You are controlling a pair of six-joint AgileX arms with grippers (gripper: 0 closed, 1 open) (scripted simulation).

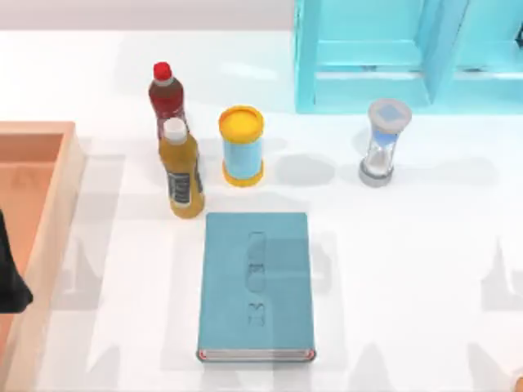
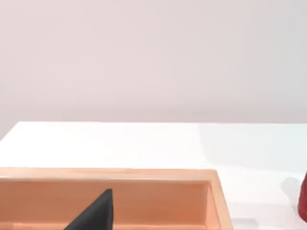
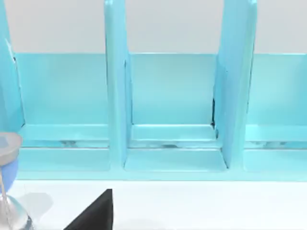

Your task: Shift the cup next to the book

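The book [image 1: 256,286] is a large teal-blue hardcover lying flat at the table's middle front, with its white page edge and reddish corners toward the front edge. The cup is out of view. My left gripper [image 1: 10,282] hangs as a dark shape over the wooden tray [image 1: 51,204] at the far left, and a dark part of it [image 2: 93,215] sits above the tray's floor. A dark part of my right gripper [image 3: 93,214] sits over the white table, facing the teal rack [image 3: 168,96].
Behind the book stand an orange bottle [image 1: 181,167], a red bottle [image 1: 166,96] and a blue canister with yellow ends [image 1: 242,145]. An hourglass [image 1: 382,140] stands at the right rear, before the teal rack [image 1: 392,57]. White table lies open right of the book.
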